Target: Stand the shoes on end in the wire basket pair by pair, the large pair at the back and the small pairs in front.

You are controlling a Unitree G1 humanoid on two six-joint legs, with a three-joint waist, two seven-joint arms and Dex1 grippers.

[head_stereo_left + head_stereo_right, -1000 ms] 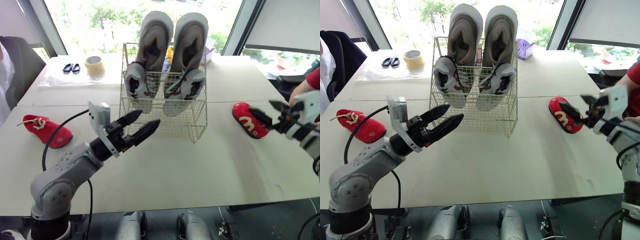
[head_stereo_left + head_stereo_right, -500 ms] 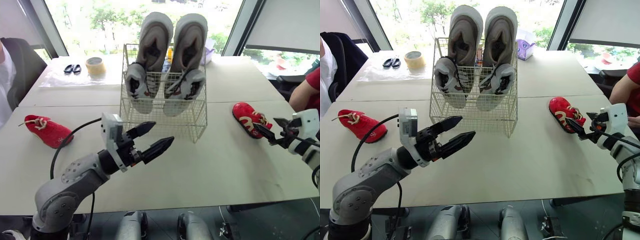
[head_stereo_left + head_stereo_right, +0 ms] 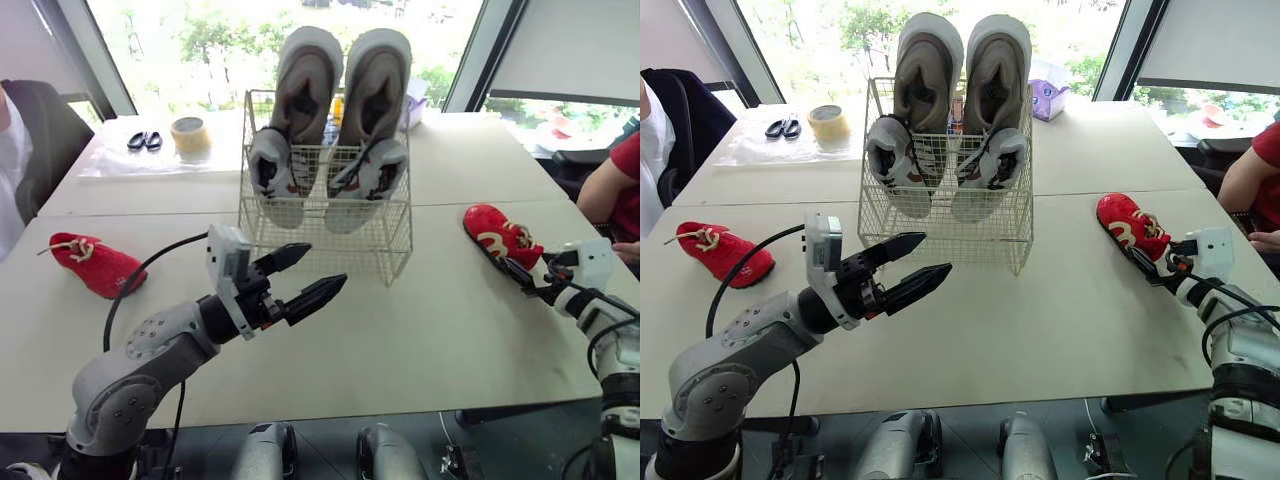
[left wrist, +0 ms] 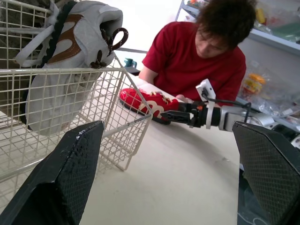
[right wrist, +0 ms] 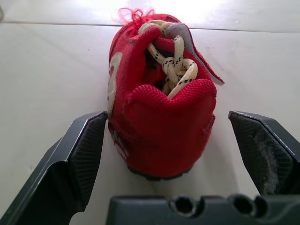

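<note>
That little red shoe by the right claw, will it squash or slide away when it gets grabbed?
The red shoe looks like soft mesh fabric, so its heel would probably give a little between the open fingers of the right gripper. It is small, so likely light, and might skid on the smooth table if nudged. The loose laces would probably flop.

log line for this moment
right hand open astride right-side red shoe | left hand open before wire basket | large grey sneakers standing inside

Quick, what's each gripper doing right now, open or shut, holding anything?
Left gripper: open, holding nothing.
Right gripper: open, one finger on each side of the red shoe at its heel, not closed on it.
</note>
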